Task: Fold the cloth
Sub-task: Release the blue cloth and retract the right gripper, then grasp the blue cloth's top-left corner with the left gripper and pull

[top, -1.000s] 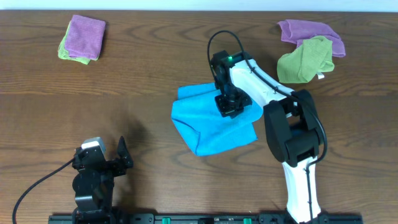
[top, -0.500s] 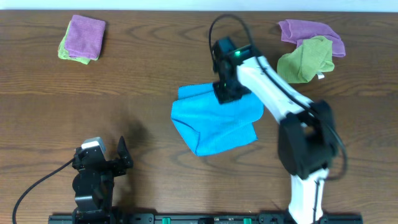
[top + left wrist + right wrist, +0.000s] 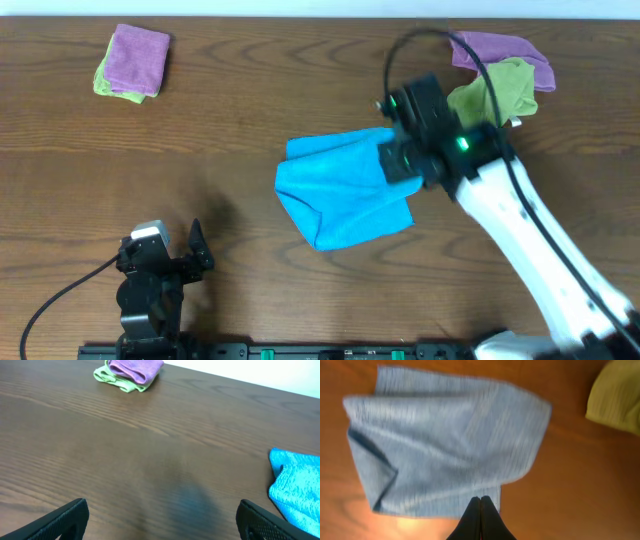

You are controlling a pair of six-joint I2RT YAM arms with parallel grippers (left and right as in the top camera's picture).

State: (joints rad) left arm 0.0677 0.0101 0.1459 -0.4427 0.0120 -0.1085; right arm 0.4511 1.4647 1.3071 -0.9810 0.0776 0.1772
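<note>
My right arm (image 3: 520, 230) has swung from over the blue cloth (image 3: 335, 195) to its right edge, stretched diagonally across the surface (image 3: 230, 130). My right end effector (image 3: 480, 501) hangs pinched closed and empty. The cloth lies folded over mid-surface. My left end effector (image 3: 161, 510) sits wide open.

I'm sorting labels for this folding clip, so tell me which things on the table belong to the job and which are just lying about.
Part of the job: blue cloth, mid-table; right end effector, shut, over the cloth's edge.
Just lying about: folded purple-on-green stack, far left; loose purple cloth and loose green cloth, far right.
</note>
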